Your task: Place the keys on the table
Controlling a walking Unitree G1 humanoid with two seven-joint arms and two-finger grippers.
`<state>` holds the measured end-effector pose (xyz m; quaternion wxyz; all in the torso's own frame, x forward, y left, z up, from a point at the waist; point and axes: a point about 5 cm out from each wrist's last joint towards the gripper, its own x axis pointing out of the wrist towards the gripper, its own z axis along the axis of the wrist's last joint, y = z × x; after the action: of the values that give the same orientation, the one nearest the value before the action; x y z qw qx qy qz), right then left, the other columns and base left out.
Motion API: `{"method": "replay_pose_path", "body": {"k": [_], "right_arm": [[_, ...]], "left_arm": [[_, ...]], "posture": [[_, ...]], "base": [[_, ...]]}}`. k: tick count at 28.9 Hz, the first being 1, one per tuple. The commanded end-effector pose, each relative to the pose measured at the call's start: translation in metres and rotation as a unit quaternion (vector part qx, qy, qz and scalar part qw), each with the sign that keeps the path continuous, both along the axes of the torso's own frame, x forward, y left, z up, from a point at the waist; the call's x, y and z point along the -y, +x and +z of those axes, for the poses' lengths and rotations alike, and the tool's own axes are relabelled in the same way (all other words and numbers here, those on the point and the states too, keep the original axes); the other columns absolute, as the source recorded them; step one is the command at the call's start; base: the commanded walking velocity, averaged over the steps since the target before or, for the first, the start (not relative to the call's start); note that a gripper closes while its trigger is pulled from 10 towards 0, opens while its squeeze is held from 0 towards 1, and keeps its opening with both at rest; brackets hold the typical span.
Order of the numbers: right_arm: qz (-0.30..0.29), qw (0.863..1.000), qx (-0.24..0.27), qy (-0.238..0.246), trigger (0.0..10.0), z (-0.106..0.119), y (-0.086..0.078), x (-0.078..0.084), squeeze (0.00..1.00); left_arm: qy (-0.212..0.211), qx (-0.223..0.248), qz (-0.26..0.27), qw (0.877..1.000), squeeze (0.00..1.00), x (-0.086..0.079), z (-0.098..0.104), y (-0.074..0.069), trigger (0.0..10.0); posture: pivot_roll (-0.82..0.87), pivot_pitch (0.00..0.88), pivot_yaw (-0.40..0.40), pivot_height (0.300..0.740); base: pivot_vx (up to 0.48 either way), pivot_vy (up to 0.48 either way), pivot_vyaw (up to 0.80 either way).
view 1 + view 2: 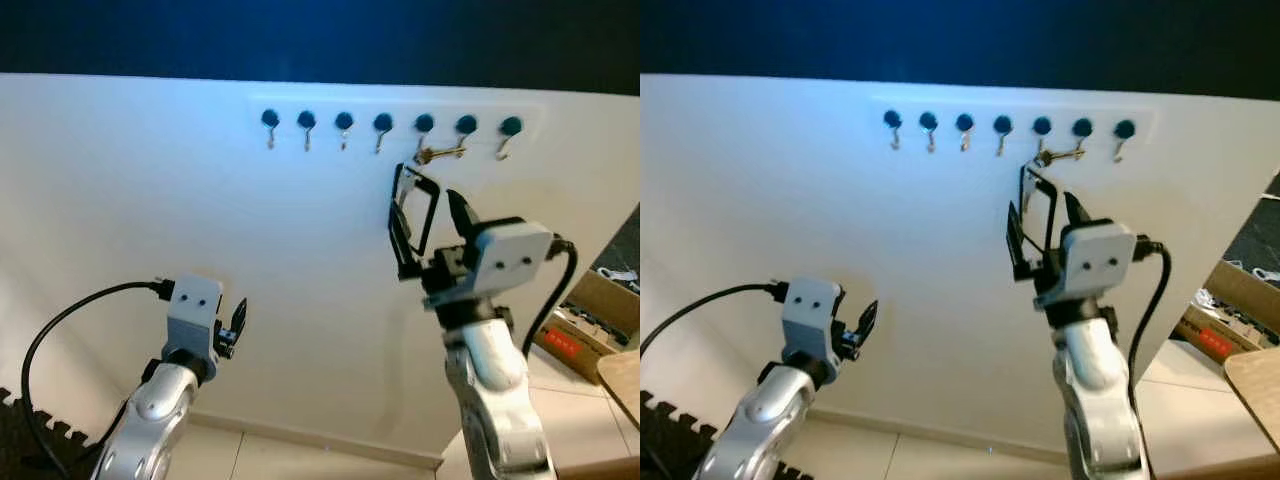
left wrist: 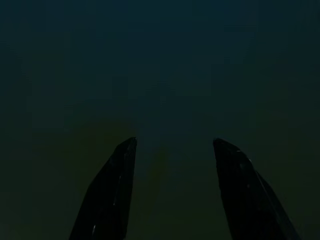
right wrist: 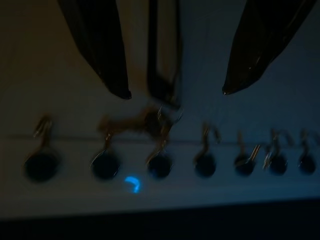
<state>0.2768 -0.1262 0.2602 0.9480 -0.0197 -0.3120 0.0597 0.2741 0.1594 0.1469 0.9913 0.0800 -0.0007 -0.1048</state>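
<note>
now, keys (image 1: 441, 153): just beyond the fingertips, long axis level along the hooks (image 1: 384, 128)
right gripper (image 1: 428, 205): nearer, fingers spread
left gripper (image 2: 172, 150): low, fingers apart

White wall (image 1: 150, 220), row of 7 dark-knobbed hooks (image 1: 383, 125), brass keys (image 1: 440, 153) hanging across 2.

text: none legible | labels: none | brands: none | numbers: none

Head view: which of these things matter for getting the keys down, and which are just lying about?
For the job:
keys, hanging on the hook rack
right claw, open, raised just below them
table edge

Just about:
left claw, low
cardboard box
</note>
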Motion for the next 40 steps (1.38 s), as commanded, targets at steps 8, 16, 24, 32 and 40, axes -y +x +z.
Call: {"method": "replay_pose_path", "body": {"k": [8,16,24,32,40], "right_arm": [[0.006,0.998,-0.018,0.065,10.0,0.024,0.02,0.003,0.0],[0.042,0.993,-0.062,0.089,10.0,0.021,0.025,0.001,0.0],[0.074,0.988,-0.087,0.102,5.9,0.012,0.024,-0.001,0.0],[0.086,0.987,-0.094,0.102,8.4,0.008,0.022,-0.004,0.0],[0.142,0.982,-0.078,0.096,1.5,0.011,0.013,-0.019,0.0]], "left_arm": [[-0.005,-0.008,-0.006,1.0,0.0,0.008,-0.002,-0.003,10.0],[-0.007,-0.005,0.001,1.0,0.0,0.008,0.0,-0.002,10.0],[-0.007,-0.009,-0.004,1.0,0.0,0.011,-0.003,-0.005,10.0],[-0.006,-0.011,-0.006,1.0,0.0,0.012,-0.004,-0.007,10.0],[-0.008,-0.014,0.003,1.0,0.0,0.011,-0.005,-0.007,10.0]], "posture": [[0.12,0.114,0.041,0.74],[0.13,0.127,0.021,0.74],[0.14,0.128,0.023,0.74],[0.14,0.134,0.017,0.74],[0.14,0.133,0.011,0.74]], "base": [[0.0,0.0,0.0],[0.0,0.0,0.0],[0.0,0.0,0.0],[0.0,0.0,0.0],[0.0,0.0,0.0]]}}
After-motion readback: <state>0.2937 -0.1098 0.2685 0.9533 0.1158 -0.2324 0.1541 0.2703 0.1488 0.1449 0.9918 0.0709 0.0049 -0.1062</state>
